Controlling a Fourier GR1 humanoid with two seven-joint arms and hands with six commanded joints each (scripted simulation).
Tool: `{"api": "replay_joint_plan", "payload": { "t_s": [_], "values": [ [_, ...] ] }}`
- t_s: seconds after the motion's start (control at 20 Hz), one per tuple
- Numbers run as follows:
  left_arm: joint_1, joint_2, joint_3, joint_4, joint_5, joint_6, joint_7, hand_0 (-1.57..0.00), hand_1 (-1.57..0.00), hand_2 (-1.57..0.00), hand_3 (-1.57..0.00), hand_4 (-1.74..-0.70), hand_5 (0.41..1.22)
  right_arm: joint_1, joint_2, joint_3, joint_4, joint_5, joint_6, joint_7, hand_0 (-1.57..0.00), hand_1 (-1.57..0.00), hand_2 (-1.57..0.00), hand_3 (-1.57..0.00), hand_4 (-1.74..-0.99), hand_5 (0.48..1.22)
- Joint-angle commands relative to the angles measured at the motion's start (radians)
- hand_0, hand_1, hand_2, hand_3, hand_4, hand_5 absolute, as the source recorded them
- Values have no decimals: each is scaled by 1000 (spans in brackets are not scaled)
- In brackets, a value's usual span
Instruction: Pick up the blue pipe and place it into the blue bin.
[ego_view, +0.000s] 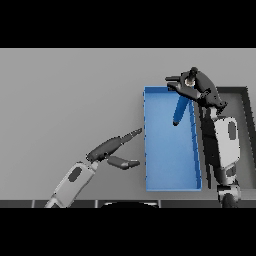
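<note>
The blue bin (170, 165) lies right of the table's middle, long side running away from me. A blue pipe (179, 111) hangs tilted over the bin's far part, its lower end pointing down into the bin. My right hand (192, 85) is above the bin's far right corner with its fingers curled round the pipe's upper end. My left hand (112, 147) rests left of the bin, fingers straight and thumb spread, holding nothing.
A dark tray (240, 100) with a raised rim stands directly right of the bin, partly covered by my right forearm. The grey table (65, 100) spreads out to the left.
</note>
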Motion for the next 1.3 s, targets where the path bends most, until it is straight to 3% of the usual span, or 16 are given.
{"api": "replay_joint_plan", "payload": {
  "t_s": [0.0,0.15,0.35,0.4,0.45,0.5,0.6,0.7,0.75,0.9,1.0,1.1,1.25],
  "values": [
    [3,-2,-3,1,-4,2,-3,1,1,1,1,-887,470,20,2,6,3,10,-13,5,-1571,-1571,-1571,-1571,-1741,1120],
    [6,-2,-6,5,-6,0,-8,1,1,1,1,-881,463,106,-48,89,48,-16,-48,5,-1571,-1571,-1571,-1571,-1741,1122],
    [20,-13,-18,-11,-14,13,-2,1,1,1,1,-884,460,166,-141,250,92,-93,-87,5,-1571,-1571,-1571,-1571,-1591,1114],
    [16,-9,-17,-11,-13,10,-3,1,1,1,1,-885,457,180,-160,289,115,-104,-99,5,-1571,-1571,-1571,-1330,-1599,1110],
    [5,-17,-15,1,-21,18,15,1,1,1,1,-886,455,171,-197,364,138,-165,-150,5,-1563,-1459,-1393,-1122,-1547,1133],
    [10,-19,-20,-8,-21,19,16,1,1,1,1,-886,453,157,-240,436,147,-252,-200,5,-1306,-1167,-1114,-897,-1503,1150],
    [11,-10,-14,-7,-19,16,12,1,1,1,1,-885,453,107,-295,585,194,-390,-280,5,-836,-746,-712,-574,-1392,1176],
    [7,-9,-12,0,-15,11,23,1,1,1,1,-888,453,50,-349,693,200,-474,-279,5,-534,-477,-456,-367,-1285,1141],
    [0,-15,-10,2,-14,13,28,1,1,1,1,-889,453,38,-365,731,190,-476,-277,5,-427,-382,-364,-293,-1242,1081],
    [0,-19,-10,1,-8,11,20,1,1,1,1,-895,453,24,-382,773,202,-418,-249,5,-218,-195,-186,-150,-1165,924],
    [9,-16,-16,-6,-14,14,8,1,1,1,1,-897,450,10,-383,821,208,-342,-225,-17,-139,-124,-119,-95,-1131,857],
    [13,-6,-12,-13,-6,6,14,1,1,1,1,-901,453,-3,-367,838,256,-295,-212,-59,-89,-79,-76,-61,-1126,794],
    [17,-15,-16,0,-15,13,11,1,1,1,1,-912,458,-2,-367,850,274,-267,-232,-57,-45,-40,-38,-31,-1124,717]
  ]
}}
